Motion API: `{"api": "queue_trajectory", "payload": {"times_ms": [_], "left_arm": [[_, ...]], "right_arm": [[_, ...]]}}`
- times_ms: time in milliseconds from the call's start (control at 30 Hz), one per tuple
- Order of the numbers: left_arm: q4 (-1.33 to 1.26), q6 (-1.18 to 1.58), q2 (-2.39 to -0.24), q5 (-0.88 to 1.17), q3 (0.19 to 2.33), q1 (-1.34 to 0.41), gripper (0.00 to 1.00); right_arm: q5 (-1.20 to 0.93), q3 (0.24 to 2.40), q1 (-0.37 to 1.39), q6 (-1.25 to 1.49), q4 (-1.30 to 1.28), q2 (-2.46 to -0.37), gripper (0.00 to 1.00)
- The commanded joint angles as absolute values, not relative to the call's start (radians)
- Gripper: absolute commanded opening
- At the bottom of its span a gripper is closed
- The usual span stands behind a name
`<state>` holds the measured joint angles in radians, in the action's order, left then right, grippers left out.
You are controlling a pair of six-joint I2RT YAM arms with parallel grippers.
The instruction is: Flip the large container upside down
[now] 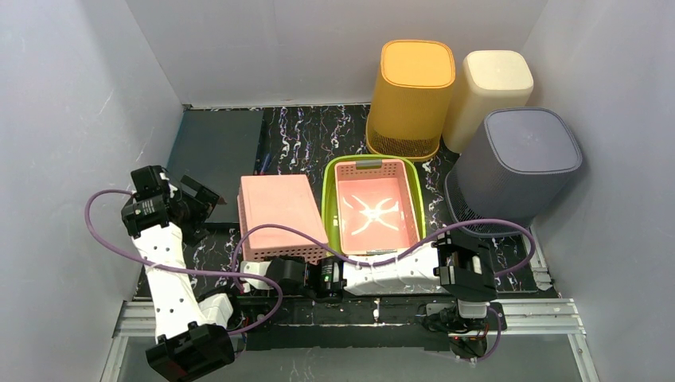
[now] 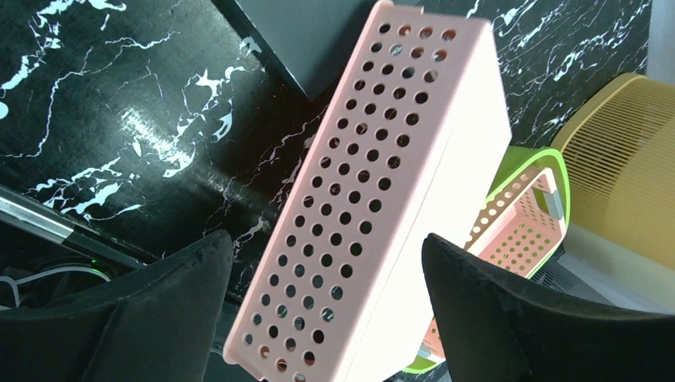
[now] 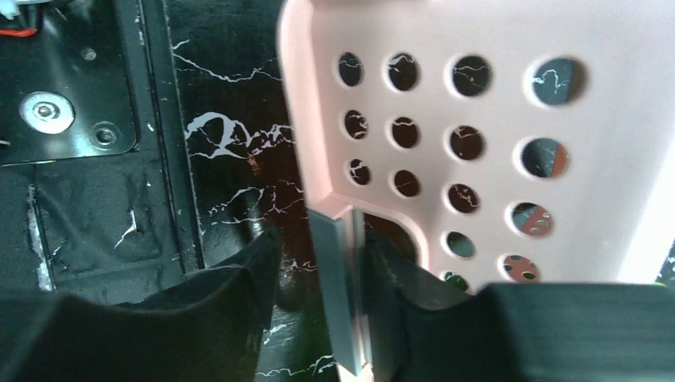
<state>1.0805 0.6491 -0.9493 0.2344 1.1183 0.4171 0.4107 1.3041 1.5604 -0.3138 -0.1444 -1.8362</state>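
Observation:
The large pink perforated container (image 1: pixel 280 213) is bottom up in the air just above the black marbled table, left of centre. In the left wrist view its holed side wall (image 2: pixel 358 183) fills the middle. My left gripper (image 1: pixel 205 203) is open just left of it, and its fingers (image 2: pixel 326 239) frame the container without touching it. My right gripper (image 1: pixel 276 274) is at the container's near end. In the right wrist view it (image 3: pixel 318 274) is open around a grey handle strip (image 3: pixel 338 294); the right finger (image 3: pixel 398 286) sits in the wall's cutout against the strip and the left finger stands apart.
A pink basket nested in a green one (image 1: pixel 374 208) stands upright just right of the pink container. Orange (image 1: pixel 411 95), cream (image 1: pixel 489 91) and grey (image 1: pixel 513 163) bins stand upside down at the back right. A dark flat box (image 1: pixel 219 147) lies at the back left.

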Motion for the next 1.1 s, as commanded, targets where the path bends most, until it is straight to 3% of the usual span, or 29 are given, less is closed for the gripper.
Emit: {"api": "queue_trajectory", "payload": {"times_ms": [0,400,800,900,1067], "left_arm": [[1.073,0.656,-0.929,0.271,1.080,0.424,0.86],[1.041,0.659,-0.923,0.290,1.021,0.425,0.85],[1.039,0.654,-0.914,0.298,0.997,0.425,0.85],[1.039,0.651,-0.911,0.287,0.995,0.425,0.85],[1.036,0.652,-0.908,0.272,0.989,0.424,0.85]], "right_arm": [[0.376,1.320,1.558,-0.195,-0.122,-1.786,0.56],[0.334,1.165,1.553,-0.070,0.082,-1.583,0.83],[0.387,1.243,1.536,-0.042,-0.040,-1.736,0.85],[0.509,1.278,1.578,-0.123,-0.081,-1.749,0.85],[0.665,1.159,1.648,-0.285,0.153,-1.686,0.87]]}}
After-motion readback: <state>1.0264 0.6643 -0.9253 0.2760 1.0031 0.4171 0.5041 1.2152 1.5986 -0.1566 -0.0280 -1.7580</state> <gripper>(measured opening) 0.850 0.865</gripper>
